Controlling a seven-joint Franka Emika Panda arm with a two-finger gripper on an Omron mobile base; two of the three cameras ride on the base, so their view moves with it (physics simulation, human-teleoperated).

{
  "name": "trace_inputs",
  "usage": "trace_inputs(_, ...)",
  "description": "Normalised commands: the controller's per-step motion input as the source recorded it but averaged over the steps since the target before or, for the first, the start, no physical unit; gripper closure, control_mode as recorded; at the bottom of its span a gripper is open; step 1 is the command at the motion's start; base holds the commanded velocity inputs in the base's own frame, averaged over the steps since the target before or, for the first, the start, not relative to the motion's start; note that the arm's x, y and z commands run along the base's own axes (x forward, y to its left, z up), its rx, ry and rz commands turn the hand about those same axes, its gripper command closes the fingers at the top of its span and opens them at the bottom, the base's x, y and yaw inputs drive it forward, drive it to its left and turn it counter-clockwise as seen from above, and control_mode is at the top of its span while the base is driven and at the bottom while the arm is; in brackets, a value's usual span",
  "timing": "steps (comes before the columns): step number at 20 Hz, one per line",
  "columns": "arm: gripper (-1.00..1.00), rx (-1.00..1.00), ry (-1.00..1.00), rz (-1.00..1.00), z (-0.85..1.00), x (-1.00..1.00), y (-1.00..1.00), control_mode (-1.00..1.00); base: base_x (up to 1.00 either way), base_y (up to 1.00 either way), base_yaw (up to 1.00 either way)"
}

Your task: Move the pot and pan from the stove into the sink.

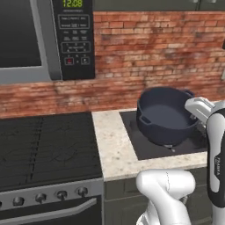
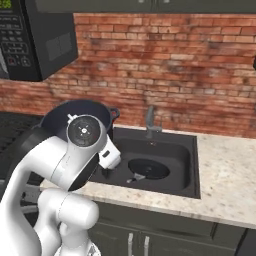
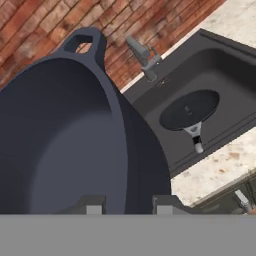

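Now my gripper (image 3: 125, 206) is clamped on the rim of the deep round dark blue-grey pot (image 1: 165, 115), one finger inside the wall and one outside. I hold the pot aloft, tilted, above the left part of the dark grey rectangular sink (image 2: 186, 165) set in the beige speckled stone surface (image 2: 225, 180). Down in the basin lies the shallow round dark pan (image 3: 189, 109), its short handle pointing toward the front edge. Left of the sink sits the black gas stove (image 1: 44, 145), its grates bare

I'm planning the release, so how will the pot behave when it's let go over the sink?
The pot, pinched at its rim by the claw, hangs tilted above the sink, so it may swing or tip. It looks rigid and deep, probably heavy. It could land on the pan.
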Motion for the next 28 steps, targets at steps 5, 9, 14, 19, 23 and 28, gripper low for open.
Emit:
trace_inputs(5,1.0,0.0,0.0,0.0,0.0,0.0,0.0,1.0,0.02,-0.75,0.01)
trace_inputs(9,1.0,0.0,0.0,0.0,0.0,0.0,0.0,1.0,0.0,-0.53,0.0)
trace_inputs(14,1.0,0.0,0.0,0.0,0.0,0.0,0.0,-1.0,0.0,-0.05,0.0)
trace_inputs(19,1.0,0.0,0.0,0.0,0.0,0.0,0.0,-1.0,0.0,0.0,0.0)
trace_inputs(23,1.0,-0.01,0.0,0.02,-0.17,0.01,-0.06,-1.0,0.0,0.0,0.0)
trace_inputs(28,1.0,-0.03,0.03,0.06,-0.38,0.0,-0.1,-1.0,0.0,0.0,0.0)
